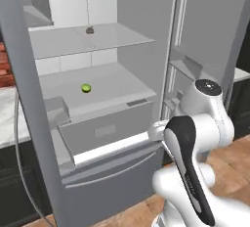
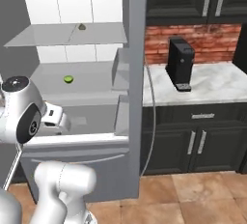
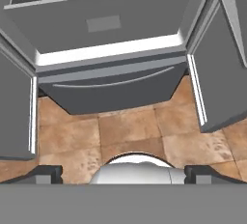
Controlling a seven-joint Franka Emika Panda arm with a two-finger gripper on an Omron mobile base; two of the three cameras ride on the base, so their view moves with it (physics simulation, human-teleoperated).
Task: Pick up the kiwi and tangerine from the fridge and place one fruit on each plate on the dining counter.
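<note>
We see the kiwi point(image 1: 86, 88) on a fridge point(image 1: 146, 35) shelf, well above our spread jaws, which face the floor point(image 3: 130, 131).

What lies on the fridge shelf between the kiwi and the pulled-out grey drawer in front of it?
Nothing: in the left base view, bare white shelf runs from the kiwi to the grey drawer; the right base view agrees.
</note>
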